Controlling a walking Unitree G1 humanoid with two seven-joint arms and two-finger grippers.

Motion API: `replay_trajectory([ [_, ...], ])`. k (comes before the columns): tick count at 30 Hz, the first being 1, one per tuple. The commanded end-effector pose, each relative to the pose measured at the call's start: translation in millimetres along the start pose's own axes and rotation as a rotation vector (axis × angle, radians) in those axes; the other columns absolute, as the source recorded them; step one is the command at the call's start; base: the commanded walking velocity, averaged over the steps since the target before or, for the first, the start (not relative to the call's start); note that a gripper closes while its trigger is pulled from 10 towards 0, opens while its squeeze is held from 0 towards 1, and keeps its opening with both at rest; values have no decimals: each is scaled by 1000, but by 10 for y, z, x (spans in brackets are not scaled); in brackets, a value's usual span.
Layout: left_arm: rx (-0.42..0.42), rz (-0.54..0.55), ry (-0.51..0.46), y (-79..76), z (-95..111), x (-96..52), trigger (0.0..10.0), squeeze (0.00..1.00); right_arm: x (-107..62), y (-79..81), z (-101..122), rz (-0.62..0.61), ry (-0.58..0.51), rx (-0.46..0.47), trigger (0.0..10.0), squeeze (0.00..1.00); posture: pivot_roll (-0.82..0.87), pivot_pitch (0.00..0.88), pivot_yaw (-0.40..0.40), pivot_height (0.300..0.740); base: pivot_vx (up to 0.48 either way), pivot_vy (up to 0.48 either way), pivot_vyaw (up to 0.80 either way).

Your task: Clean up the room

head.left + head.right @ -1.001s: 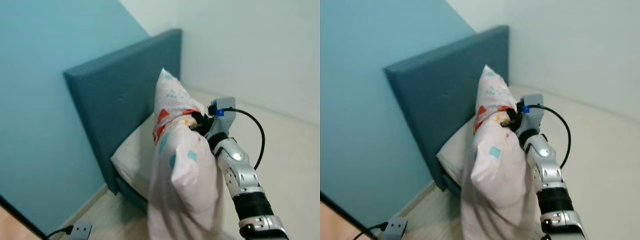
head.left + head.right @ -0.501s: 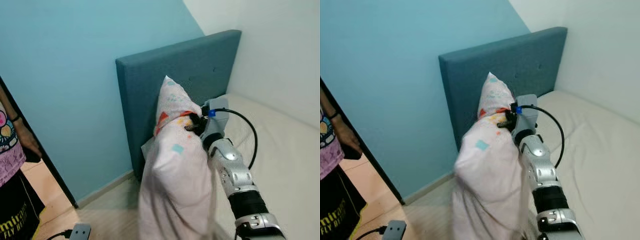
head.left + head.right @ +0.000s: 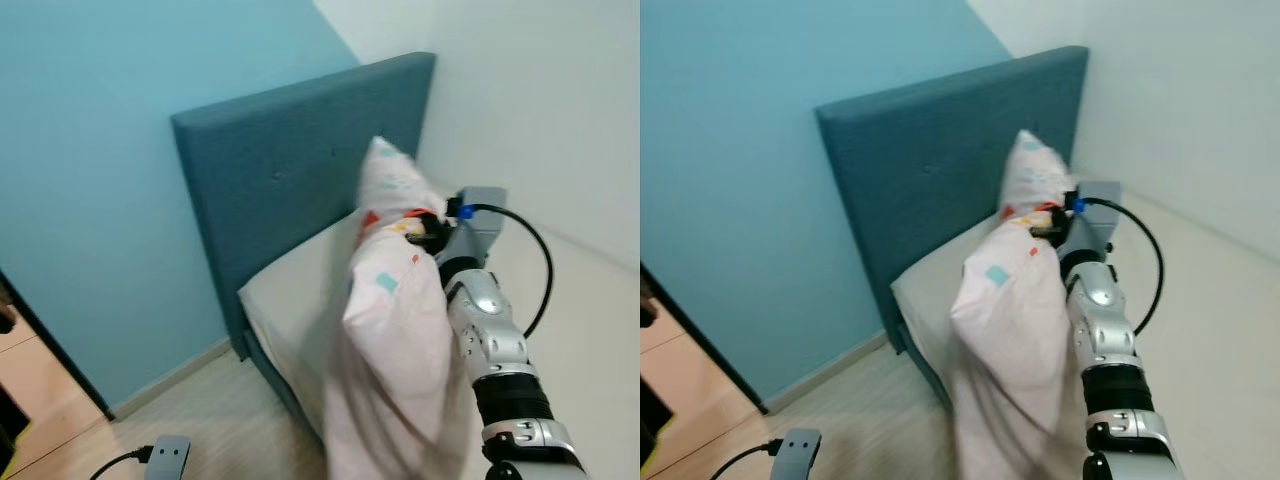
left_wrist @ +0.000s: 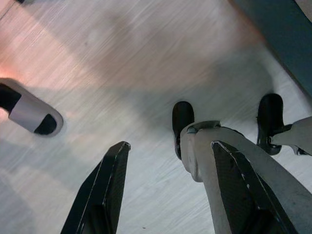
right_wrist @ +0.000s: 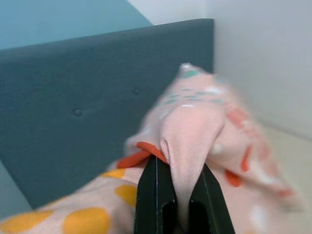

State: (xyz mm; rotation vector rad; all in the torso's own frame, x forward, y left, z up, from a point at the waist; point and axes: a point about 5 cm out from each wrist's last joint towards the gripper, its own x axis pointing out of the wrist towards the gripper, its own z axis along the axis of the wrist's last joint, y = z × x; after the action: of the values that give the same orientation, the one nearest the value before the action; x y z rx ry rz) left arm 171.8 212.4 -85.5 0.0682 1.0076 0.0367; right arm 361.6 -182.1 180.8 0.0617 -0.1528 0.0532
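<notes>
Pink patterned pillow point(image 3: 395, 340) hangs from your right claw point(image 5: 170, 192), fingers pinched on a fold of its cover, lifted over the head end of the bed point(image 3: 290, 300), just in front of the blue headboard point(image 3: 290, 170). Your left claw point(image 4: 165, 190) hangs spread apart, holding nothing, over the wood floor point(image 4: 97, 58), a slipper point(image 4: 29, 109) nearby.

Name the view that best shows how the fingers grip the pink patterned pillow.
The right wrist view: the right gripper pinches a fold of the pink patterned pillow up close. Both eye views show the pillow hanging whole, the grip small.
</notes>
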Motion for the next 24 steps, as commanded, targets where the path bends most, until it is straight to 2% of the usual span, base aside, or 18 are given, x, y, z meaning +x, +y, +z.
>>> replay_trajectory([
  [1,2,11,0,25,1,-2,10000,0,25,155,183,88,-95,-4,10000,0,-14,0,-19,740,0,0,800],
  [6,7,16,-1,34,6,-2,10000,0,7,236,156,142,-82,-28,10000,0,-16,0,-18,740,0,0,800],
  [13,8,21,-9,36,23,-1,10000,0,15,263,163,157,-83,-33,10000,0,-16,0,-20,740,0,0,800],
  [20,16,14,-25,19,47,2,10000,0,14,162,182,102,-92,-40,10000,0,-20,0,-18,740,0,0,800],
  [22,21,5,-40,7,72,5,10000,0,22,29,191,7,-96,-49,10000,0,-21,0,-18,740,0,0,728],
  [24,22,2,-45,3,82,6,10000,0,25,-16,195,-26,-97,-57,10000,0,-21,0,-18,740,0,0,656],
])
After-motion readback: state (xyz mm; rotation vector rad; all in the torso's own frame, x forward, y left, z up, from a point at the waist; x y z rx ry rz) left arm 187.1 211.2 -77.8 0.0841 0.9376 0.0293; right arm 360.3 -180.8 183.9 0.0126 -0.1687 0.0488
